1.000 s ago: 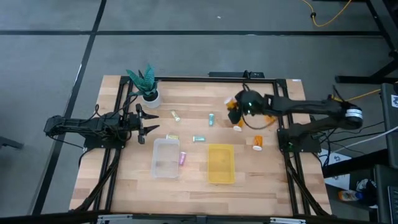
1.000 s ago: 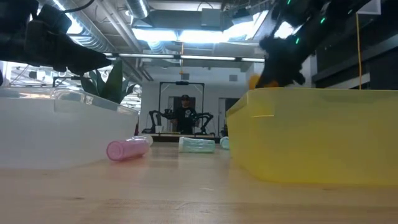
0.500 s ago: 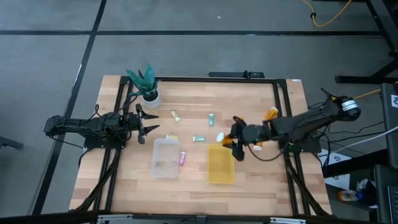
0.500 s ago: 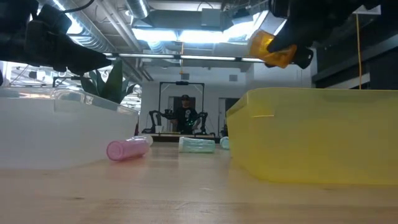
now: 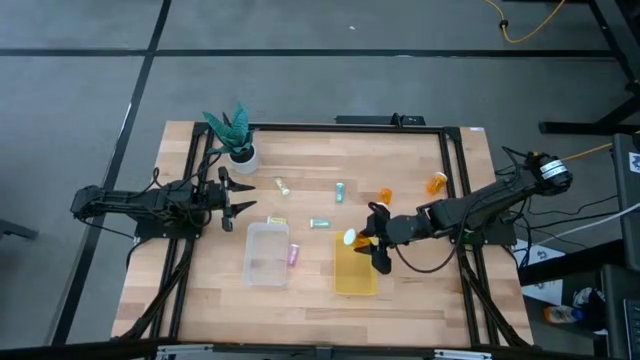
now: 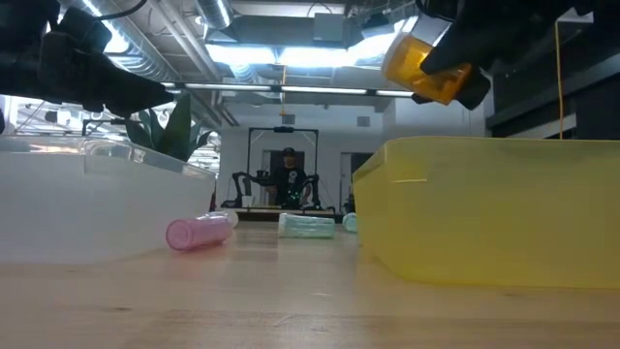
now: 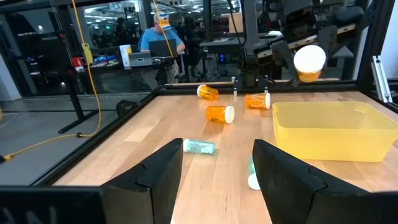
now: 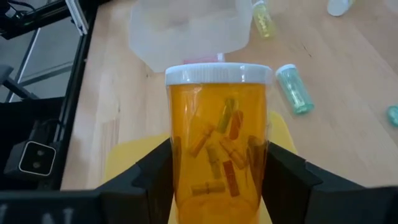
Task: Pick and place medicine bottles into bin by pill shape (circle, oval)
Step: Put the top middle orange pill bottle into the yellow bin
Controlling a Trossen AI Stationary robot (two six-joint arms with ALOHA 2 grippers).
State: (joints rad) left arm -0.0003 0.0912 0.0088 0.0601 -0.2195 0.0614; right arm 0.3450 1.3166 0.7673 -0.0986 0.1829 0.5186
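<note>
My right gripper (image 5: 366,243) is shut on an orange medicine bottle (image 8: 217,130) with a white cap and long pills inside. It holds the bottle above the far end of the yellow bin (image 5: 356,270). In the low view the bottle (image 6: 422,68) shows above the bin's rim (image 6: 484,145). My left gripper (image 7: 214,180) is open and empty at the table's left (image 5: 236,207). Three more orange bottles (image 5: 385,196) (image 5: 437,183) lie on their sides on the table, as do a teal one (image 5: 340,190), green ones (image 5: 320,223) (image 5: 283,186) and a pink one (image 5: 294,254). My right gripper pinches the orange bottle's body (image 8: 181,163) between its two fingers, one on each side. The fingers come slanting down from the table's right and lie along the bottle. The bottle is lifted clear, lying at a slant, its white cap (image 5: 349,238) toward the table's left.
A clear bin (image 5: 267,253) stands left of the yellow bin, with the pink bottle between them. A potted green plant (image 5: 236,135) stands at the far left. Black frame rails (image 5: 455,200) run along the table's sides. A person shows in the room beyond (image 6: 288,174).
My right gripper has carried the orange bottle from the table's far right toward the near edge and a little left, ending over the yellow bin's far end. The bottle has stayed lifted in the hold. My left arm has kept still.
</note>
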